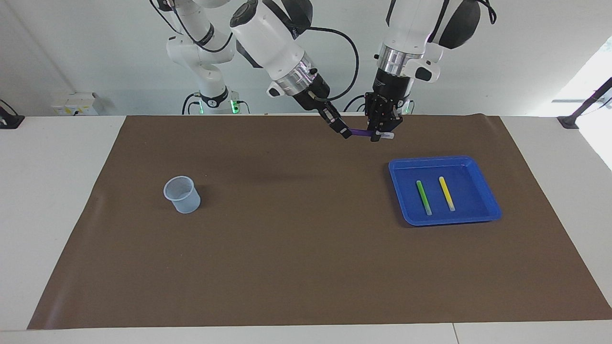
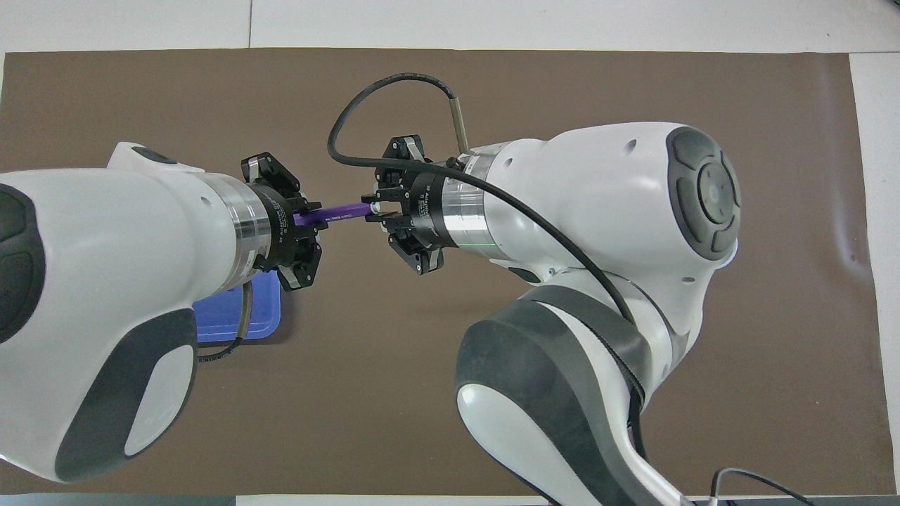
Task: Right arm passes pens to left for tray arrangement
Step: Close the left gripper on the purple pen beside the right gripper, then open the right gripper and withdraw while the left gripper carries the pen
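You've got both grippers on the purple pen [image 1: 362,133] in mid-air, over the brown mat [image 1: 296,248] near the middle of the table. Your right gripper [image 1: 345,132] pinches one end of it, fingers pressed onto the barrel. Your left gripper [image 1: 379,135] points down from above and clamps the other end, with the pen's whitish tip poking out just past its fingers. The pen hangs roughly level between the two.

Look toward the left arm's end of the table and you see the blue tray [image 1: 483,184] on the mat, a little nearer the robots than the pen. In it the green pen [image 1: 423,197] and the yellow pen [image 1: 446,193] lie side by side, apart. A small cup [image 1: 182,194] stands toward the right arm's end.
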You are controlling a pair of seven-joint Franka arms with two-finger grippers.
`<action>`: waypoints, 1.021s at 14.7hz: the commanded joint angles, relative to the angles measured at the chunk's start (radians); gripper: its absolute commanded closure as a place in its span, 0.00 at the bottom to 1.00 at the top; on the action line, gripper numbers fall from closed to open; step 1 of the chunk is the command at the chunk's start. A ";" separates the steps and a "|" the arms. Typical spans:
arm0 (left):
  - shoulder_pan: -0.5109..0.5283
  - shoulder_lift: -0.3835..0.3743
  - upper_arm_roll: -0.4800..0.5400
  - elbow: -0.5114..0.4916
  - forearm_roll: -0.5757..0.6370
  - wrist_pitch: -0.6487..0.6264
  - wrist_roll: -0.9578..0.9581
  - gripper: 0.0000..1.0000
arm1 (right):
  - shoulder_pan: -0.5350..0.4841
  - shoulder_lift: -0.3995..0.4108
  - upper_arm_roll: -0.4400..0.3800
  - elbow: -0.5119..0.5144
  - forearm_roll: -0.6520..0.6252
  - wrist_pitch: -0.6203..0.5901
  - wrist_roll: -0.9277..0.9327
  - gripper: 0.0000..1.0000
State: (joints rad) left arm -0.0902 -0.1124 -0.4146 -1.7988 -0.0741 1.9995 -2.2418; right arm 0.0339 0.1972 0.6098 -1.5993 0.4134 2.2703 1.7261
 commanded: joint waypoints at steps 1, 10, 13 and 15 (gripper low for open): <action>-0.002 -0.006 0.011 0.004 0.031 0.001 -0.025 1.00 | -0.006 -0.002 0.010 -0.004 0.015 -0.015 0.000 1.00; 0.004 -0.006 0.010 0.004 0.045 0.002 -0.030 1.00 | -0.020 -0.004 -0.010 0.027 -0.066 -0.131 -0.095 0.00; 0.012 -0.004 0.011 0.003 0.045 0.005 -0.028 1.00 | -0.023 -0.010 -0.068 0.058 -0.123 -0.268 -0.254 0.00; 0.021 -0.003 0.014 0.001 0.045 0.012 -0.016 1.00 | -0.022 -0.036 -0.143 0.050 -0.125 -0.328 -0.414 0.00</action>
State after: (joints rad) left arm -0.0824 -0.1127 -0.4006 -1.7983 -0.0510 2.0029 -2.2508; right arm 0.0239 0.1849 0.5189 -1.5478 0.3005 2.0027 1.4549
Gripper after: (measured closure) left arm 0.819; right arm 0.062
